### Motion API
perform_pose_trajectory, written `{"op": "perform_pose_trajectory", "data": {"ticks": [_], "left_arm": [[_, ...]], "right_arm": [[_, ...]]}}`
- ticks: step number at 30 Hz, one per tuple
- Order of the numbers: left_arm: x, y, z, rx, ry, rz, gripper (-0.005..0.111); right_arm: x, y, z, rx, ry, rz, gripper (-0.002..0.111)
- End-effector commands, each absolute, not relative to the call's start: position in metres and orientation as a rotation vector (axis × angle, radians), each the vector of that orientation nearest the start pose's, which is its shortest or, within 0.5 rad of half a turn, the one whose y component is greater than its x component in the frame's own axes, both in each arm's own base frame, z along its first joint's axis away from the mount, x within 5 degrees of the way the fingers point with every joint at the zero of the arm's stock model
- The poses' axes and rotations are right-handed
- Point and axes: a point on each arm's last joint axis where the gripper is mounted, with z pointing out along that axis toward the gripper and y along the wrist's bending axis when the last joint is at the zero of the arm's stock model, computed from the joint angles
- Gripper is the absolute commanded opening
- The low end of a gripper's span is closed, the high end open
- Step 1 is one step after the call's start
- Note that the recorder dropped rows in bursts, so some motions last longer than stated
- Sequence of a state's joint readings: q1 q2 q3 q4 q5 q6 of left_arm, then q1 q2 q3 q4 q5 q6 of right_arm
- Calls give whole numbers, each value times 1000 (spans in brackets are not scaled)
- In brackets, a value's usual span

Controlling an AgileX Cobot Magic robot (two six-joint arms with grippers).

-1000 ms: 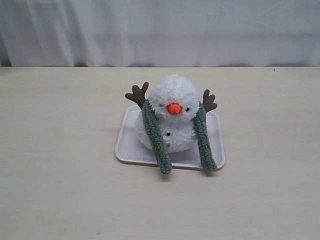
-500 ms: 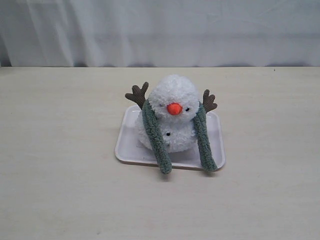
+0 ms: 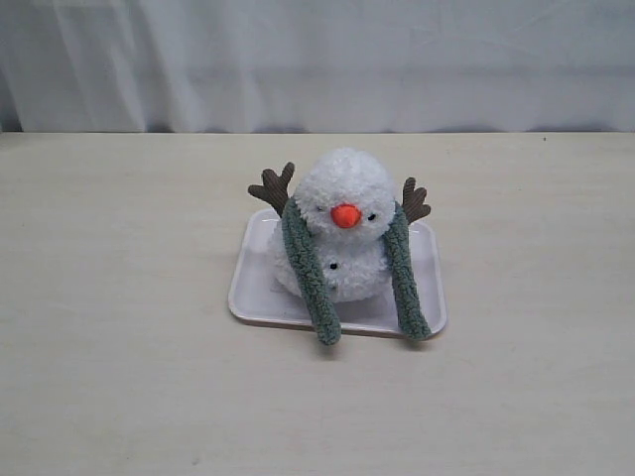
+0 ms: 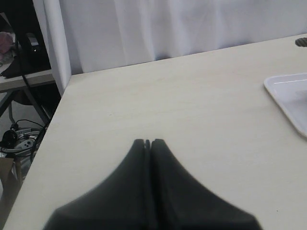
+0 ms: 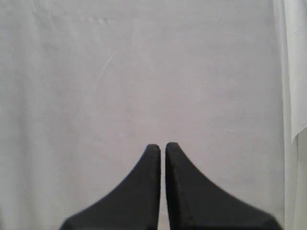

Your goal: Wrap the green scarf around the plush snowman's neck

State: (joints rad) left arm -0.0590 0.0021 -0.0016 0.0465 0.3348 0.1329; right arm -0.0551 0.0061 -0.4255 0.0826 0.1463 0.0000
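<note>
The plush snowman [image 3: 342, 198] sits on a white tray [image 3: 254, 288] in the middle of the table, orange nose toward the camera, brown twig arms sticking out on both sides. The green scarf [image 3: 310, 278] is draped behind its neck, and its two ends hang down the front, one on each side, reaching over the tray's near edge. Neither arm appears in the exterior view. My left gripper [image 4: 147, 142] is shut with nothing in it, over bare tabletop, apart from the tray's corner [image 4: 288, 98]. My right gripper [image 5: 162, 145] is shut and empty, facing a white curtain.
A white curtain [image 3: 317, 59] hangs behind the table. In the left wrist view the table's side edge [image 4: 45, 139] drops off to cables and a stand on the floor.
</note>
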Motion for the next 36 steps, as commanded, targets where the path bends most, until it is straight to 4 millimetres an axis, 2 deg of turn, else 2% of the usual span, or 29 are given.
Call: {"op": "perform_pose_trajectory", "data": {"ticks": [1,6,14,24,29,36], "left_arm": [[54,-2,184,198,1798,91,0],[54,-2,184,198,1798,91,0],[54,-2,184,198,1798,91,0],[54,-2,184,198,1798,91,0],[54,-2,184,198,1794,91,0],[54,-2,184,198,1794,91,0]], "right_arm": [[25,-2,310,82,1241,3,4],[40,-2,277,68,1270,4,4],[56,-2,218,31,1429,-41,4],[56,-4,204,-27,1581,-112,4],[56,-1,195,-83,1683,-81,4],[54,-2,185,-70,1791,-79,4]]}}
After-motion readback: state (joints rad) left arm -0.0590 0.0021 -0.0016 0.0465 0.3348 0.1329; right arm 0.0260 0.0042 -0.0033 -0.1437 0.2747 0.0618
